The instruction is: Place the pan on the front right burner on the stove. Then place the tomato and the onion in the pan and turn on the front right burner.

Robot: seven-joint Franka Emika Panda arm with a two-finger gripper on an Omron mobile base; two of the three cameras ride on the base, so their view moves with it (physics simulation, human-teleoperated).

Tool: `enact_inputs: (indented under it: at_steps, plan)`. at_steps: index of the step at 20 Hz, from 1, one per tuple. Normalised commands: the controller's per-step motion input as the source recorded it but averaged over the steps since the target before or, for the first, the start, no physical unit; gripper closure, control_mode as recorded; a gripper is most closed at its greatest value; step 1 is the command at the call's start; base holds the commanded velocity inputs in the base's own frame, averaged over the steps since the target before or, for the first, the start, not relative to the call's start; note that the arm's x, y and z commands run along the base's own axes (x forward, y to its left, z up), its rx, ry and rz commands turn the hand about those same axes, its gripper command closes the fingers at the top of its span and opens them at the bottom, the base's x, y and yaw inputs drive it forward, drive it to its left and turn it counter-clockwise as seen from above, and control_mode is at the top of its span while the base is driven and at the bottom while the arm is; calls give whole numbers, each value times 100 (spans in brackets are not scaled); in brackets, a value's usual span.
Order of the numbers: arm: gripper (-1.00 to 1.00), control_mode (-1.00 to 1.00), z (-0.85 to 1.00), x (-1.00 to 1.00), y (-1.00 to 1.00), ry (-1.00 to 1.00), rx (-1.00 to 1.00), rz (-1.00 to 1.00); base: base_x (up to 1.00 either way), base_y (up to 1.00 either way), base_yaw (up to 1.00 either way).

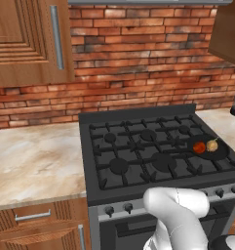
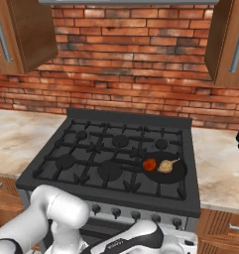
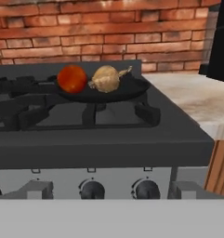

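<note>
Wall point(image 2: 131, 64): red brick, running across the far side behind everything.
Cabinets point(image 1: 26, 39): brown wood, hung high at far left and far right, steel bar handles on the doors.
Counter point(image 1: 33, 161): pale marbled stone, left and right of the cooker, wooden drawer fronts below.
Stove point(image 2: 66, 181): wide, black, iron grates over several round burners, set between the two counter runs; steel front below with a row of small black knobs point(image 3: 146, 188).
Dark object point(image 3: 220, 42): on the right counter at the far edge, cut off by the frame, too little showing to name.
Pan point(image 2: 178, 171): small, black, shallow, sitting on the front right grate, near the right edge of the cooktop; handle not made out.
Tomato point(image 2: 149, 164): red, glossy, inside the pan, on its left side.
Onion point(image 2: 165, 166): tan, stalk tip pointing right and away, inside the pan just right of the tomato, close to touching.
In the way: nothing between the hand camera and the knob row.
Pincer: low, in front of the steel panel, facing the knobs under the pan; jaws spread as wide as possible, nothing held.
Writing: a faint mark on the arm's dark cover point(image 2: 116, 243), too blurred to read.
</note>
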Motion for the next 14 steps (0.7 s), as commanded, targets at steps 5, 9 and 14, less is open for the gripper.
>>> enact_inputs:
  at_steps: [5, 9, 14]
  plan:
    - [-100, -100, -19, 0, 0, -1, -6, 2, 0, 0, 0]
    - [-100, -100, -19, 11, 0, 0, -4, 1, 0, 0, 0]
    - [-100, -100, -14, 18, 0, 0, -3, 1, 0, 0, 0]
